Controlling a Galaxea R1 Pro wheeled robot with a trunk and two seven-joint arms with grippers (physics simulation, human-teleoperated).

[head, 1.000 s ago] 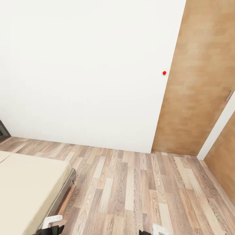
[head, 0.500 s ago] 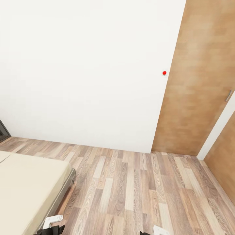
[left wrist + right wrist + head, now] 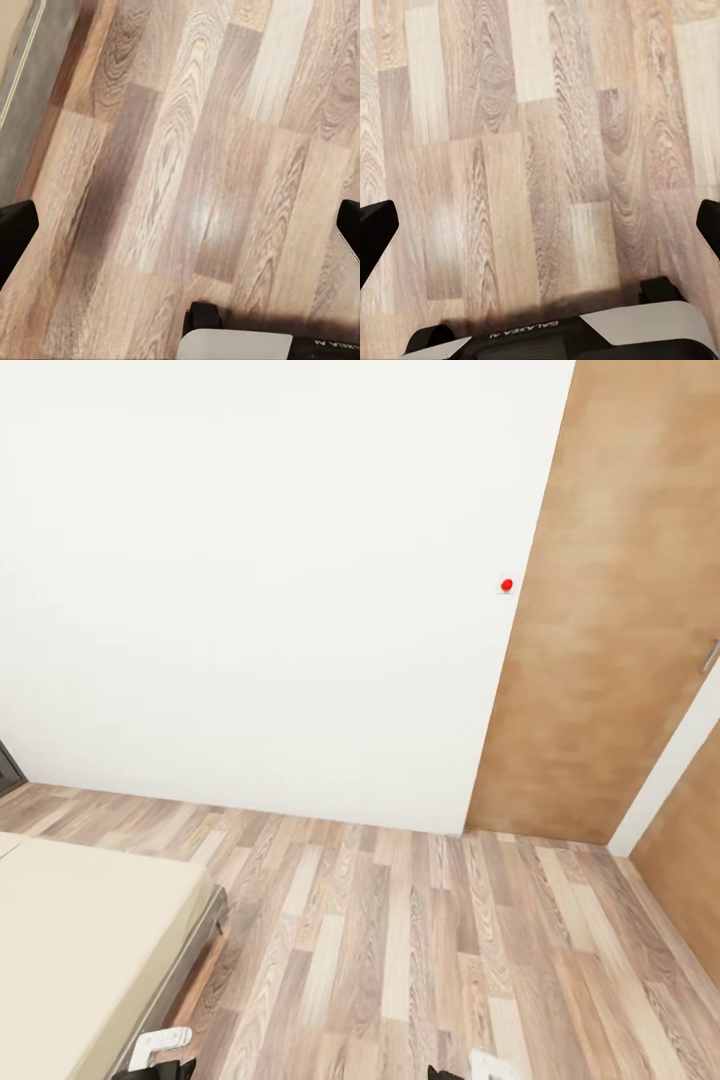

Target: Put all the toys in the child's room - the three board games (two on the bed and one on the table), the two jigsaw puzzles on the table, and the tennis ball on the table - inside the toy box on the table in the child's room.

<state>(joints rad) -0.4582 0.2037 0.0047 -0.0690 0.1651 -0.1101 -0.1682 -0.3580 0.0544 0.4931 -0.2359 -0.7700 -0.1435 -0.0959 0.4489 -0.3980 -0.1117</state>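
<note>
The bed (image 3: 80, 930), with its beige sheet and dark grey frame, fills the lower left of the head view; no game box lies on the corner I can see. The board games, jigsaw puzzles, tennis ball, toy box and table are out of view. My left gripper (image 3: 160, 1050) peeks in at the bottom edge beside the bed frame. In its wrist view the left gripper (image 3: 180, 232) is open over bare wood floor, with the bed frame (image 3: 30, 97) off to one side. My right gripper (image 3: 480, 1068) is also at the bottom edge, and the right gripper (image 3: 540, 225) is open over floor planks.
A white wall (image 3: 260, 590) stands ahead with a small red dot (image 3: 507, 585) on it. A wooden door (image 3: 610, 610) is at the right, another wood panel (image 3: 690, 840) beyond it. Wood-plank floor (image 3: 420, 940) stretches between bed and door.
The whole head view has shifted slightly, so the camera has moved. The bed's corner now sits a little lower and further left in the picture. Both grippers stay open.
</note>
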